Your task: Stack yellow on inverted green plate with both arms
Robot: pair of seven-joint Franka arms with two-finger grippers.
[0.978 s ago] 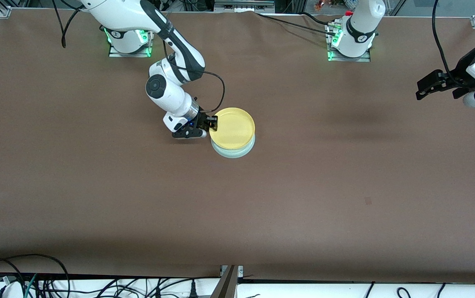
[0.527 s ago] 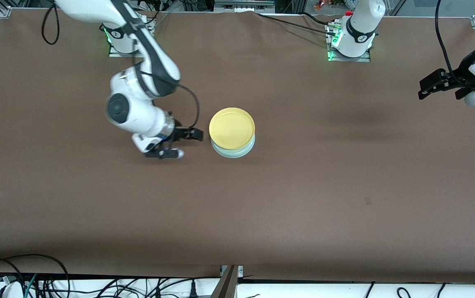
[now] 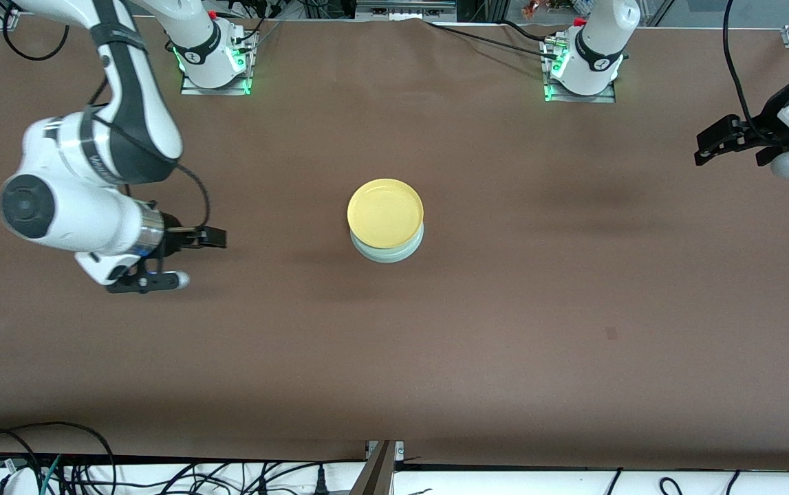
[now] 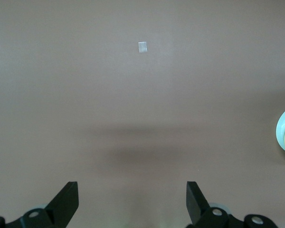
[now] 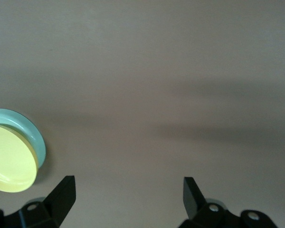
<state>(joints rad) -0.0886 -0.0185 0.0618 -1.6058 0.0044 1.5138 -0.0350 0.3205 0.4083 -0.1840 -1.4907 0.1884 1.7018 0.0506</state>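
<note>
Yellow round shallow plate (image 3: 385,212) sits rim-up on the pale mint-green round plate (image 3: 388,251), one of each, stacked at mid-table on the brown table surface (image 3: 504,309).

Front view: the right arm is bent low toward its own end of the table, wrist turned down. The right gripper (image 3: 214,238) points down at bare table, well apart from the stack, jaws spread wide and holding nothing. The left arm waits raised at its end of the table; the left gripper (image 3: 704,148) is likewise wide open and empty, well apart from the plates.

Left wrist view: two black fingertips (image 4: 69,198) stand wide apart over bare table; the stack shows only at the frame edge.

Right wrist view: both fingertips (image 5: 64,190) are spread, empty; the yellow plate overlaps the green rim near one fingertip.
</note>
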